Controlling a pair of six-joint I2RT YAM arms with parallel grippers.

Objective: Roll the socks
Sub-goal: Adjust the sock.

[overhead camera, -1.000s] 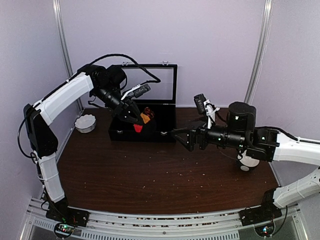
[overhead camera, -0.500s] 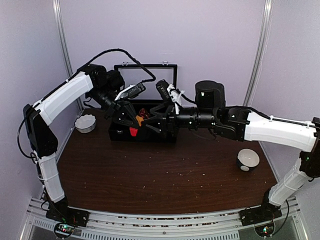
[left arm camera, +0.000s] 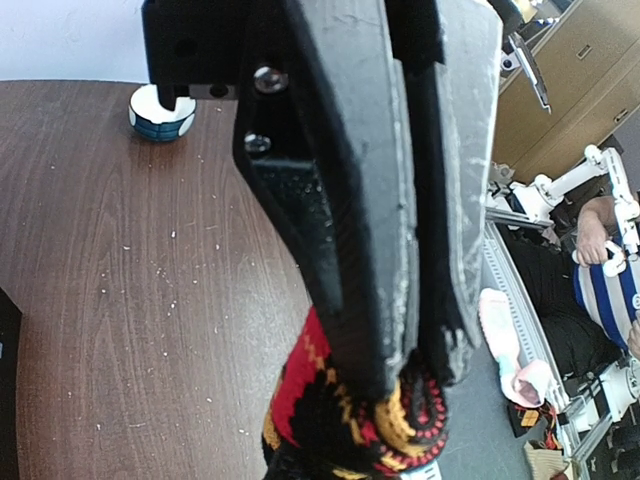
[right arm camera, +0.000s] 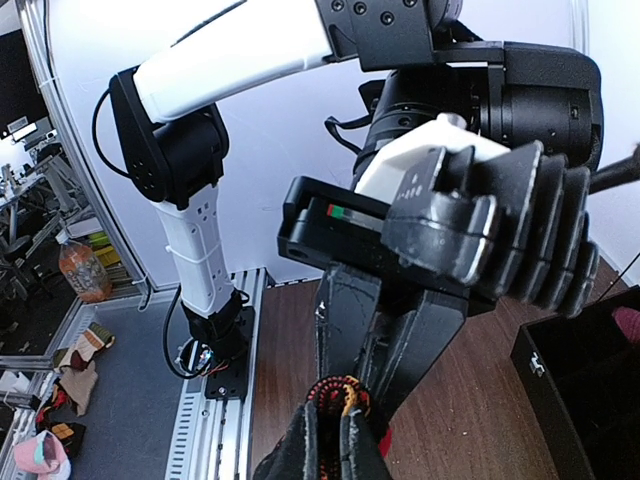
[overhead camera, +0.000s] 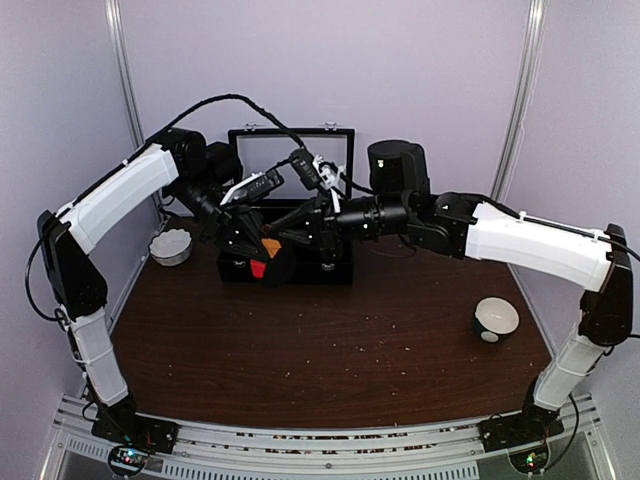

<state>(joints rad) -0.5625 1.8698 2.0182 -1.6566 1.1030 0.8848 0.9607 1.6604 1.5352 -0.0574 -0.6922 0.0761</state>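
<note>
A white bowl [overhead camera: 496, 318] is sitting on the right side of the brown table [overhead camera: 300, 360]. Farther in, the argyle sock [left arm camera: 340, 425] is hanging above the table just in front of the black box [overhead camera: 335, 268]. The left gripper [left arm camera: 415, 365] is pinching it, fingers pressed together on the fabric. The right gripper [right arm camera: 338, 425] is clamping its edge from the other side. A small bowl [overhead camera: 170, 247] is standing left of the box.

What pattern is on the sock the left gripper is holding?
The sock is black with red and orange-yellow diamonds; clearest in the left wrist view.
</note>
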